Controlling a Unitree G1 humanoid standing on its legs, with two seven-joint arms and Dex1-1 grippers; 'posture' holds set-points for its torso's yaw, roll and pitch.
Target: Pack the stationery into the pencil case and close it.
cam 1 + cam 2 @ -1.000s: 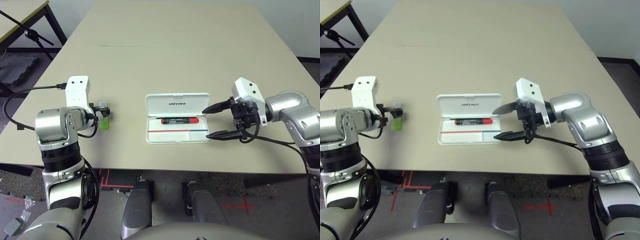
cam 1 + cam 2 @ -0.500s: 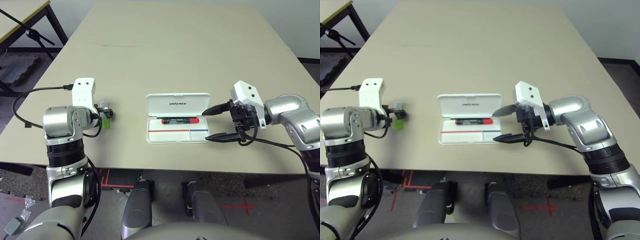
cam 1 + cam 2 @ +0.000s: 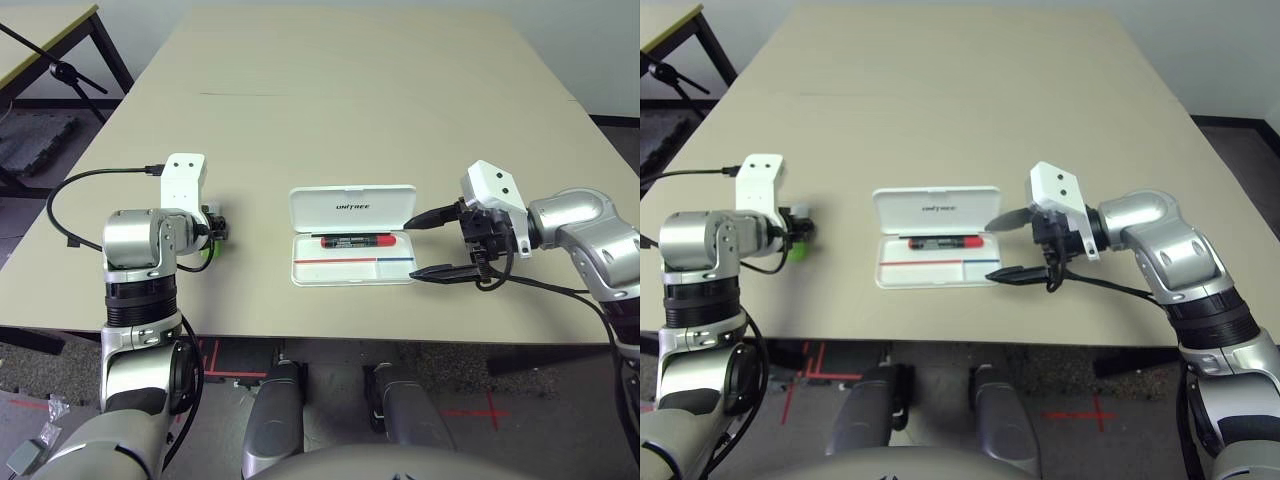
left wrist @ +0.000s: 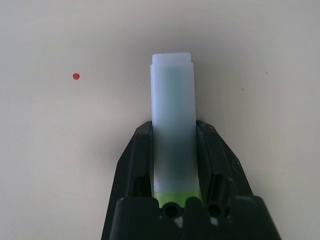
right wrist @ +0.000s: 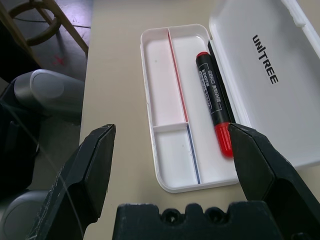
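The pencil case (image 3: pixel 352 208) lies open at the middle of the table, its lid flat behind the tray. A black marker with a red cap (image 3: pixel 360 241) rests in the tray's long back compartment, also seen as the marker (image 5: pixel 212 95) beside the lid (image 5: pixel 270 100). My left gripper (image 3: pixel 212 232) is at the table's left, shut on the lime-green-and-white stick (image 4: pixel 172 100), whose white end pokes out past the fingertips (image 4: pixel 140 137). My right gripper (image 3: pixel 412 248) stands open just right of the case's end, holding nothing.
A second table and a black stand (image 3: pixel 60 65) are at the far left, beyond the table's edge. A small red dot (image 4: pixel 76 76) marks the tabletop near the stick. Bare tabletop stretches behind the case.
My left arm has swung a little toward the case and its fingers have closed on the green-and-white stick. The right arm has barely moved and stays open.
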